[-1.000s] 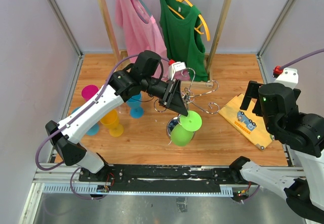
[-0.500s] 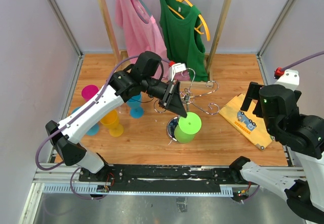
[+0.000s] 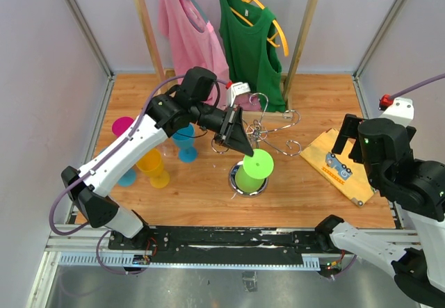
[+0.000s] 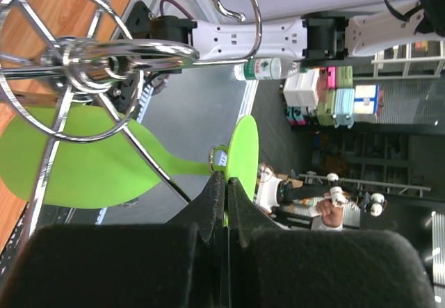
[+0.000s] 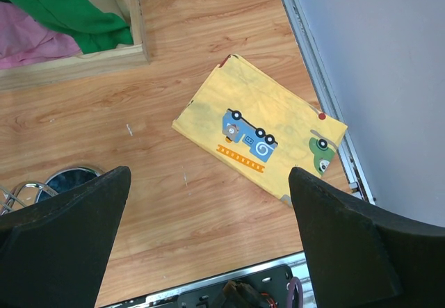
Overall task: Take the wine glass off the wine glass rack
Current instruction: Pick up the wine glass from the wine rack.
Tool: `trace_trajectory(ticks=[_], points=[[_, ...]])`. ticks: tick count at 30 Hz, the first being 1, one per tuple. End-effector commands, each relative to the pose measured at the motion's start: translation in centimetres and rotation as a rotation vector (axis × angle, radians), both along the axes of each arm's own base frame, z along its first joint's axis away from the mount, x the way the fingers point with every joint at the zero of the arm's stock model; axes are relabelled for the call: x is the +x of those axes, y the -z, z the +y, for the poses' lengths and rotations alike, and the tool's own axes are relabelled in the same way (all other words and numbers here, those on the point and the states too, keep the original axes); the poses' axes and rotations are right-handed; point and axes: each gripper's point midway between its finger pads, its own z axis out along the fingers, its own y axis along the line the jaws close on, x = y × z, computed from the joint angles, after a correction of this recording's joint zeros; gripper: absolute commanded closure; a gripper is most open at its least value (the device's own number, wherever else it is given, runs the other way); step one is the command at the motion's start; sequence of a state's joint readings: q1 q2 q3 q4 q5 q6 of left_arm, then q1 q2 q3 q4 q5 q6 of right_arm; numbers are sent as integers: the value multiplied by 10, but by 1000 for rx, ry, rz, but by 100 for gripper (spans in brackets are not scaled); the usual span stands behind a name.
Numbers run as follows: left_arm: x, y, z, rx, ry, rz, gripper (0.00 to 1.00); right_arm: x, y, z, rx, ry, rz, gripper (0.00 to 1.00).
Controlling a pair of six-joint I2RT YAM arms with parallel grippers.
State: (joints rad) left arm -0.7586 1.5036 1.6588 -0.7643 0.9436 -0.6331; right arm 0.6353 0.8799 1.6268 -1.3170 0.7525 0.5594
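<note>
Green wine glass (image 3: 252,172) hangs bowl-down among the wire arms of the chrome rack (image 3: 268,128), above its round base. The left claw (image 3: 245,148) is pinched tight on the edge of the glass's flat foot. The right claw (image 5: 208,245) gapes wide above a yellow printed cloth (image 5: 261,138), touching nothing.

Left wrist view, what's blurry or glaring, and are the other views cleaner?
Left wrist: rack wires glint bright, left fingers dark and soft. Right wrist: right fingers are soft black shapes, cloth sharp. Top: even light, all sharp.
</note>
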Motion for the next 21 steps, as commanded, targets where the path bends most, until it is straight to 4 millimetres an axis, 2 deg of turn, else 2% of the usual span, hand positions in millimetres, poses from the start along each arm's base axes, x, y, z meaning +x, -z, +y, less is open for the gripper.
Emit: trace_trajectory(ticks=[1, 9, 15, 21], points=[[8, -4, 7, 6, -32, 41, 100, -4, 4, -11, -9, 61, 8, 2], [19, -16, 8, -25, -64, 108, 100, 1, 4, -7, -15, 55, 17, 1], [20, -26, 9, -63, -48, 148, 100, 2, 3, -7, -19, 56, 18, 2], [20, -25, 8, -67, -43, 179, 100, 5, 2, -5, -25, 55, 23, 1]])
